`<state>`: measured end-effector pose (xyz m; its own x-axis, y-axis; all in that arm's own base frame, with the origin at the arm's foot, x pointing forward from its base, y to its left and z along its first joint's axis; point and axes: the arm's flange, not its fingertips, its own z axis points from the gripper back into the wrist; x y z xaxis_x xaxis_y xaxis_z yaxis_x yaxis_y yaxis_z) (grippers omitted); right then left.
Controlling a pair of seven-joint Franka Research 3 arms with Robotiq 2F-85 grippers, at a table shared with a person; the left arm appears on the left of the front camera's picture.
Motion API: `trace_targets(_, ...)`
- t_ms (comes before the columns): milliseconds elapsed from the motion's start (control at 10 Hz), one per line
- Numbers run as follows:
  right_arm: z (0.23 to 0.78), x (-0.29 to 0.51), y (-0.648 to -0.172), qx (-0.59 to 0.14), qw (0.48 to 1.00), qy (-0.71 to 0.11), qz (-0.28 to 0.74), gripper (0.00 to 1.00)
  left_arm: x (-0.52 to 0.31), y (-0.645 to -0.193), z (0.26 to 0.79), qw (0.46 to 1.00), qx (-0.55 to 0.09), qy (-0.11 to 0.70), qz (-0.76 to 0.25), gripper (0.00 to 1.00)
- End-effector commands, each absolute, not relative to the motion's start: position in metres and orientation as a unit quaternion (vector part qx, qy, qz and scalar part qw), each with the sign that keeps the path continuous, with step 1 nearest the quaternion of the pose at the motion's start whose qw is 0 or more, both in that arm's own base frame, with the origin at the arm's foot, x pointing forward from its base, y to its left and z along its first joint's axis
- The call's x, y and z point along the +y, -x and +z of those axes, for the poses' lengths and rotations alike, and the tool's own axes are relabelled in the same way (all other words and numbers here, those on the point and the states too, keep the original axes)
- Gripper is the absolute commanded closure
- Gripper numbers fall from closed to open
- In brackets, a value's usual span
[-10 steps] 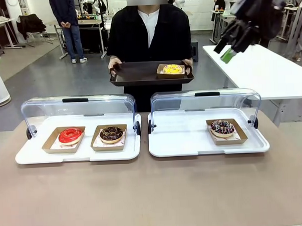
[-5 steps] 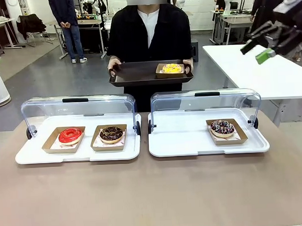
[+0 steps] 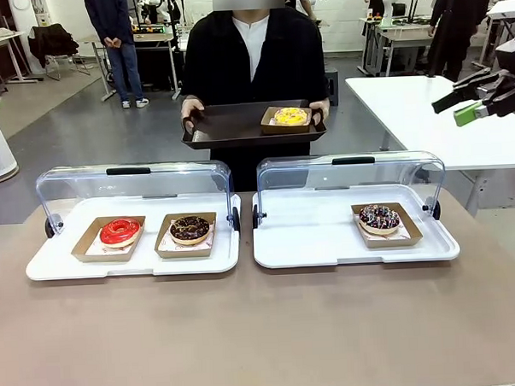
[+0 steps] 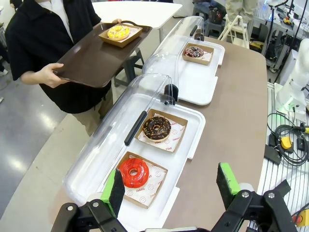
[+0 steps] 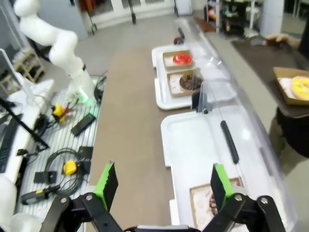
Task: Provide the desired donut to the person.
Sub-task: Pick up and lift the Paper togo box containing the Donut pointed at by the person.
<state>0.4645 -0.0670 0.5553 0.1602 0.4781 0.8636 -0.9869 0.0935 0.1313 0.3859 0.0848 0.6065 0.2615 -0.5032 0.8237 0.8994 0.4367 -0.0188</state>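
The left tool (image 4: 170,182) and right tool (image 5: 163,187) both stand wide open and empty, raised clear of the bench (image 3: 263,329). Beyond its far edge the person (image 3: 251,56) holds a brown serving tray (image 3: 229,126); at its right end sits the yellow donut (image 3: 290,116) in a cardboard tray (image 3: 270,124). The donut looks light, soft and sticky-glazed, so the stiff cardboard rim seems the safest hold. The bench top is matte brown and carries two white display cases (image 3: 141,262) with their lids raised, in an open workshop.
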Motion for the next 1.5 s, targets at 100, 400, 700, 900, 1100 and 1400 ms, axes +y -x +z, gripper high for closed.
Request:
trace_targets(100,0.542,-0.072,-0.475,-0.384,0.622,-0.396,0.556,0.0,0.083,-0.386,0.607,0.75,-0.394,0.258,-0.463,0.0)
trace_targets(400,0.533,-0.079,-0.485,-0.392,0.627,-0.378,0.557,0.0,0.083,-0.386,0.607,0.75,-0.394,0.258,-0.463,0.0)
trace_targets(700,0.532,-0.078,-0.481,-0.396,0.63,-0.359,0.563,0.0,0.083,-0.386,0.607,0.75,-0.394,0.258,-0.463,0.0)
trace_targets(900,0.532,-0.081,-0.482,-0.384,0.634,-0.381,0.553,0.0,0.083,-0.386,0.607,0.75,-0.394,0.258,-0.463,0.0)
trace_targets(1100,0.532,-0.081,-0.482,-0.384,0.634,-0.381,0.553,0.0,0.083,-0.386,0.607,0.75,-0.394,0.258,-0.463,0.0)
trace_targets(1400,0.532,-0.081,-0.482,-0.384,0.634,-0.381,0.553,0.0,0.083,-0.386,0.607,0.75,-0.394,0.258,-0.463,0.0)
